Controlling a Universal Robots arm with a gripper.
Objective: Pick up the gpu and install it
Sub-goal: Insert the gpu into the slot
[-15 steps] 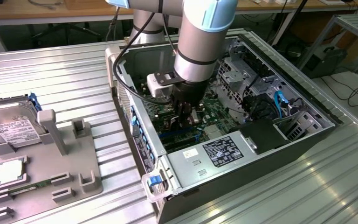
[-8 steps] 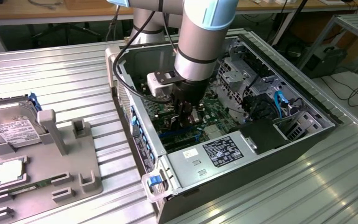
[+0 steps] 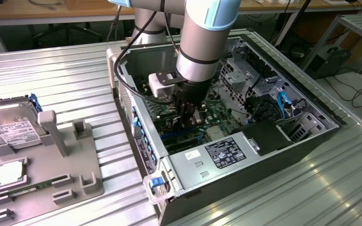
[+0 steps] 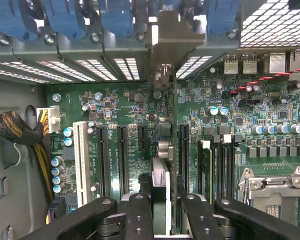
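My gripper [image 3: 188, 114] reaches down inside the open computer case [image 3: 158, 151], over the green motherboard [image 4: 240, 115]. In the wrist view the black fingers [image 4: 139, 216] are shut on the gpu [image 4: 160, 175], which I see edge-on as a thin upright card between them. The card's silvery end bracket [image 4: 173, 36] stands against the case's rear slot openings. The card hangs in line with the row of black expansion slots [image 4: 122, 152], between two of them. Whether its lower edge touches a slot is hidden.
A white slot [image 4: 81, 160] and a braided cable bundle [image 4: 17, 130] lie beside the black slots. The power supply [image 3: 228, 153] fills the case's near corner. On the exterior view's left, a grey fixture [image 3: 68, 155] holds a hard drive [image 3: 11, 129] and a memory stick [image 3: 27, 189].
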